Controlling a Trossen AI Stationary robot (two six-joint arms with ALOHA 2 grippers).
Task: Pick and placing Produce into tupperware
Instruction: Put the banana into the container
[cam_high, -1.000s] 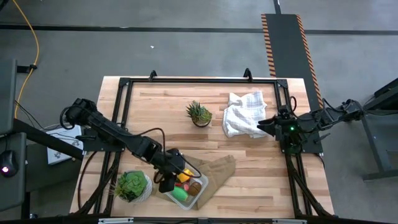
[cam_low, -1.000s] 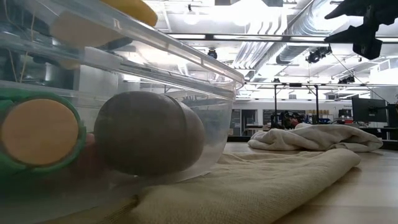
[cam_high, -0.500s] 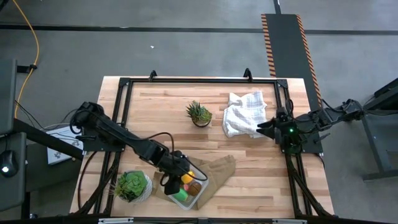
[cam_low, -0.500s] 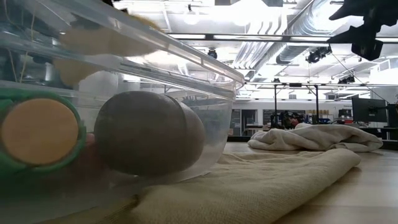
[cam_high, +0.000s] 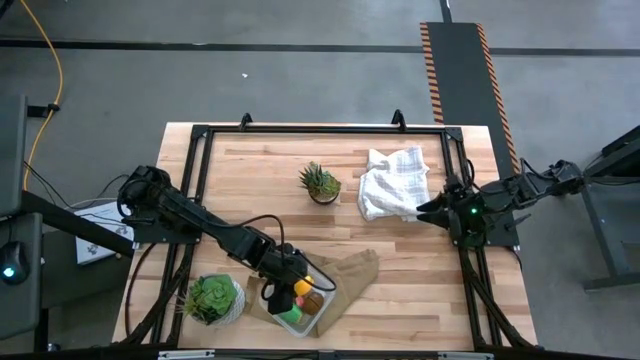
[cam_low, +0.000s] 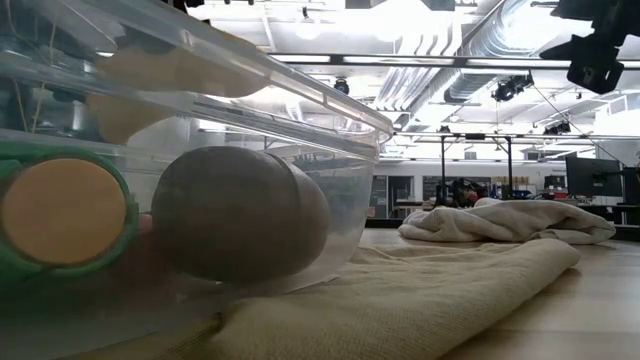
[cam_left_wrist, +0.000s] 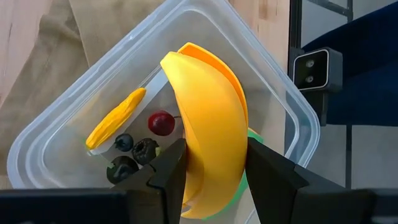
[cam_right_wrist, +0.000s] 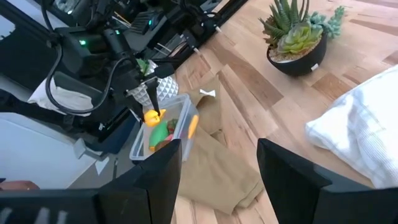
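Note:
The clear tupperware (cam_high: 328, 302) sits near the table's near edge, partly on a flat brown bag (cam_high: 352, 272). It holds a green piece with an orange end (cam_low: 62, 225), a brown kiwi (cam_low: 240, 215), a small yellow piece (cam_left_wrist: 115, 118), a red fruit (cam_left_wrist: 161, 122) and dark berries. My left gripper (cam_left_wrist: 214, 149) is over the box, shut on a curved yellow-orange piece (cam_left_wrist: 208, 93). My right gripper (cam_high: 428, 208) waits open, raised beside the white cloth (cam_high: 392, 182). My left gripper pinches the curved yellow-orange piece between its two fingers, at the piece's end nearest the wrist (cam_left_wrist: 211, 171). The fingers come from above, slanting in from the table's left. The piece is lifted clear at about the height of the tupperware's rim (cam_low: 170, 75), above the fruits inside.
A leafy plant in a white pot (cam_high: 212, 298) stands close to the box on its left. A spiky potted plant (cam_high: 320, 183) stands mid-table, the white cloth to its right. A black frame runs along the table's edges. Bare wood lies between the bag and my right arm.
My left gripper has moved a little toward the near-right and come down over the tupperware, still shut on the yellow-orange piece. That piece has sunk from above the rim to rim height.

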